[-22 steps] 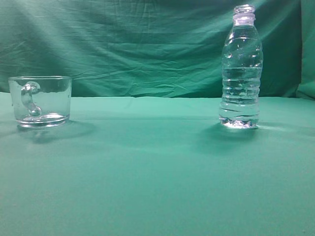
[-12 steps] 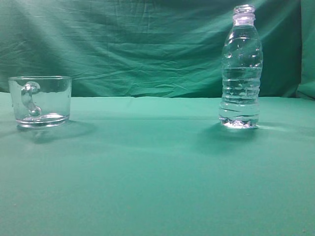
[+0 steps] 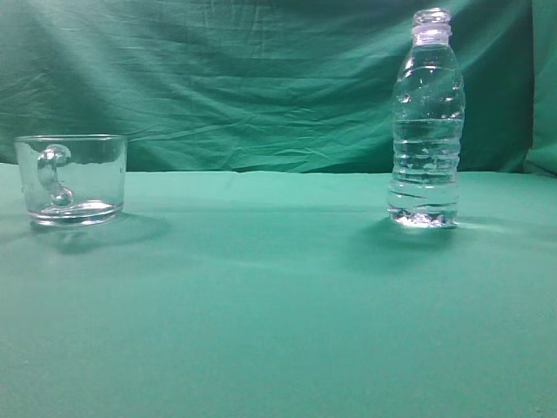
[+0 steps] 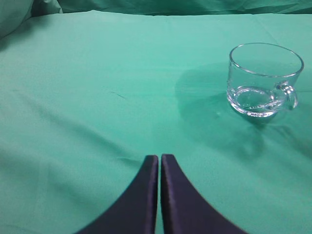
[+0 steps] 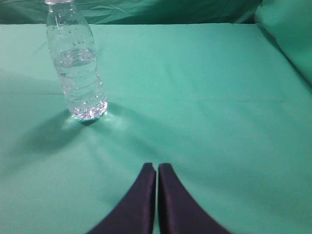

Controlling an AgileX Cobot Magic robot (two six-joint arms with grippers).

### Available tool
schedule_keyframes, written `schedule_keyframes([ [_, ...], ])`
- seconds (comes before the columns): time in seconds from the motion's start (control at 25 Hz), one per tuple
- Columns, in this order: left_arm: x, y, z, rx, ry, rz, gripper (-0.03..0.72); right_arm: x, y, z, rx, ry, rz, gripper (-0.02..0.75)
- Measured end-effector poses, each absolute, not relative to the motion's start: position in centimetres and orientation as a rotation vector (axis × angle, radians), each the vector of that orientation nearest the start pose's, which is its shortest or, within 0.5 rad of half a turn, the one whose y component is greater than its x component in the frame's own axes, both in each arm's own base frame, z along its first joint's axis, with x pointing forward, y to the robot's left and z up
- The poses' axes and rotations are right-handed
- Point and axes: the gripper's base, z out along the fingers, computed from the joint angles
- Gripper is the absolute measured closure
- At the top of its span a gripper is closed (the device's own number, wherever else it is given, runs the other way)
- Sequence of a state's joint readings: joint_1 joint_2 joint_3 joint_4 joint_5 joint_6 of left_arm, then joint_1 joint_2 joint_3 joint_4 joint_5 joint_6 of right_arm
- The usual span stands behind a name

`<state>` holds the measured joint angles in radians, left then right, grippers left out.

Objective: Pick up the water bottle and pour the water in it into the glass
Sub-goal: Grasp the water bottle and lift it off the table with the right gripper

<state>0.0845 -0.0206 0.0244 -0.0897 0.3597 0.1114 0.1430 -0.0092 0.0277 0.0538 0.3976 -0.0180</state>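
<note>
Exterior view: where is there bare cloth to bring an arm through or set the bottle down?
The widest bare patch of green cloth lies between the short clear glass mug at left and the tall clear ribbed plastic bottle at right, and it runs forward to the near edge. Nowhere is crowded; only narrow margins remain outside each vessel.

At the bottom centre of each wrist view, the left gripper (image 4: 159, 158) and right gripper (image 5: 156, 167) show dark fingers pressed together, apparently fully closed and holding nothing.
</note>
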Motion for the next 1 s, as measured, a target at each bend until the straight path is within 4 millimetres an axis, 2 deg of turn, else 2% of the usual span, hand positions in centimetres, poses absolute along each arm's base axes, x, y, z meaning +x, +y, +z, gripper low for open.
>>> schedule_keyframes([
  [0.2, 5.2, 0.2, 17.4, -0.031, 1.846, 0.049, 0.688, 5.2, 1.0, 17.1, -0.123, 1.866, 0.138, 0.738],
  [0.4, 5.2, 0.2, 17.4, -0.031, 1.846, 0.049, 0.688, 5.6, 0.9, 19.5, 0.066, 1.607, 0.307, 0.738],
  [0.52, 5.2, 0.2, 17.4, -0.031, 1.846, 0.049, 0.688, 5.6, 0.8, 20.7, 0.122, 1.476, 0.358, 0.738],
  [0.64, 5.2, 0.2, 17.4, -0.031, 1.846, 0.049, 0.688, 5.5, 0.8, 21.2, 0.126, 1.480, 0.367, 0.738],
  [0.72, 5.2, 0.2, 17.4, -0.031, 1.846, 0.049, 0.688, 5.8, 0.9, 22.4, 0.124, 1.508, 0.367, 0.738],
  [1.0, 5.2, 0.2, 17.4, -0.031, 1.846, 0.049, 0.688, 9.2, 1.4, 25.3, 0.110, 1.709, 0.321, 0.738],
])
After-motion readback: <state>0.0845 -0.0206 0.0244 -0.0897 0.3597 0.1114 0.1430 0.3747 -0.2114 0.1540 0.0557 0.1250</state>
